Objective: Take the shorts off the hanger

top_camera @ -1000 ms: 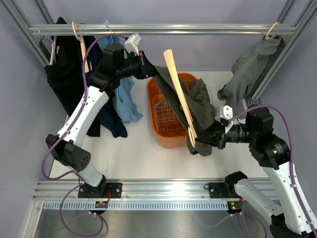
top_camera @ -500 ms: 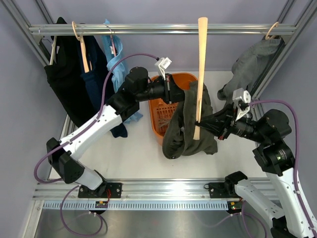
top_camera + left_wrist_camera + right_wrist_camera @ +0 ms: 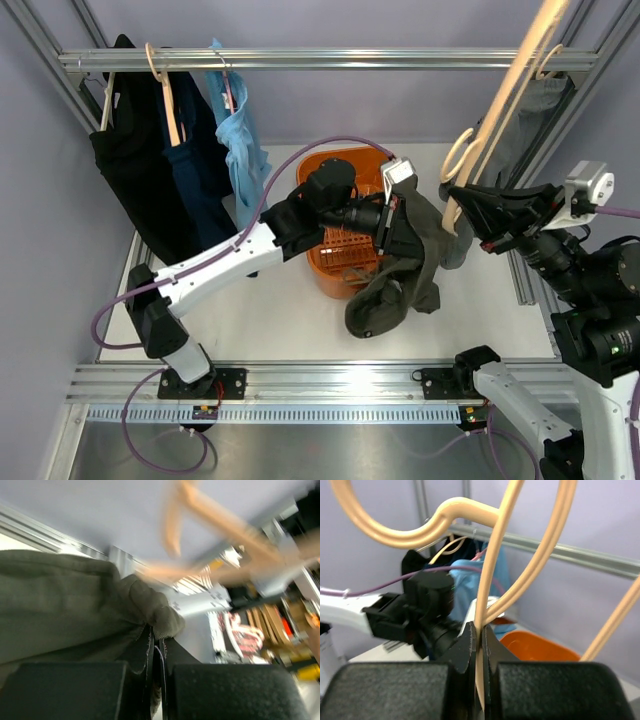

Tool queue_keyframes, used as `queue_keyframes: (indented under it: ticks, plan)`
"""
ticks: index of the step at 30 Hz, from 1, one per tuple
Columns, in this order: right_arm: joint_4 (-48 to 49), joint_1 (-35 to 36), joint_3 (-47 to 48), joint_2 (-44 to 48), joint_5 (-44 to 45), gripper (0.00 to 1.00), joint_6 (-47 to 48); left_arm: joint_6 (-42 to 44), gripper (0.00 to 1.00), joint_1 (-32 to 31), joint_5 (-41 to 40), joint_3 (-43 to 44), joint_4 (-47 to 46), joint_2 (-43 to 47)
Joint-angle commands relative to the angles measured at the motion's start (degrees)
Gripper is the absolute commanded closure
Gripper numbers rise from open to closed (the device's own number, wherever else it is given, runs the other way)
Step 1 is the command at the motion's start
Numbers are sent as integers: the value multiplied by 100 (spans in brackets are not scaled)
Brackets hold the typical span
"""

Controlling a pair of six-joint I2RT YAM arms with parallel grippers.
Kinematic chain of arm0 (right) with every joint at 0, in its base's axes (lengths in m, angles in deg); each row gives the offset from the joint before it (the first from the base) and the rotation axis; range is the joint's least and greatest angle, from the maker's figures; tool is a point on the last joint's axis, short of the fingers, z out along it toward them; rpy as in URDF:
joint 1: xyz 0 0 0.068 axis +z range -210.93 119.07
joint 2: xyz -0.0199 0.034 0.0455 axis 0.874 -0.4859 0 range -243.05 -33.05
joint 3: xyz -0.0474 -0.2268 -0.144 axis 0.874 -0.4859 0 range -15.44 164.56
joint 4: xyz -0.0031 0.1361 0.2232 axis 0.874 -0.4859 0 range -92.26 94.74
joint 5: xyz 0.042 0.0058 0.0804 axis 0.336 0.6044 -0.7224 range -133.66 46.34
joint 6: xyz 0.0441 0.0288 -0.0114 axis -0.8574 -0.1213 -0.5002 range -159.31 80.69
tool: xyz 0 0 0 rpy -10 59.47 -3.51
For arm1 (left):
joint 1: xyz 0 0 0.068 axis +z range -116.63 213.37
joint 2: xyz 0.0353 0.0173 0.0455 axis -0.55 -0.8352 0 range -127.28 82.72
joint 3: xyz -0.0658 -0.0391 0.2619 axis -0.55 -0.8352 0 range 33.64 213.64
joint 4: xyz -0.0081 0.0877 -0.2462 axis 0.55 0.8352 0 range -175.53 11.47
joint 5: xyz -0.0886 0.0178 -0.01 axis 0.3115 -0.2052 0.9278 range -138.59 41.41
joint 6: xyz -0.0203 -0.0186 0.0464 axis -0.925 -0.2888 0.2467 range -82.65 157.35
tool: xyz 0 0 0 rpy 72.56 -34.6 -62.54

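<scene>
The dark olive shorts [image 3: 400, 270] hang crumpled beside the right side of the orange basket, pinched at their top edge by my shut left gripper [image 3: 398, 215]. In the left wrist view a fold of the shorts [image 3: 65, 605] sits between the left gripper [image 3: 159, 640] fingers. The pale wooden hanger [image 3: 520, 70] is bare and raised toward the upper right, apart from the shorts. My right gripper [image 3: 462, 200] is shut on its lower part near the hook. In the right wrist view the hanger [image 3: 492, 580] is clamped in the right gripper [image 3: 480, 630].
An orange basket [image 3: 325, 180] stands mid-table under the left wrist. A metal rail [image 3: 330, 60] crosses the back, carrying dark clothes [image 3: 140, 170] and a light blue garment [image 3: 240, 150] at left. A grey garment [image 3: 525, 130] hangs at right, close behind the hanger.
The right gripper has swung the hanger up and to the right, out of the shorts. The left gripper has moved right and toward the near side with the shorts, which now hang free.
</scene>
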Motion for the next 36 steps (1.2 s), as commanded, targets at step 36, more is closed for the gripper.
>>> queue_keyframes:
  ticks: [36]
  plan:
    - [144,-754,-976,-669,-2258,100,-1642,3223,100,79,-1803,-116,1851,771]
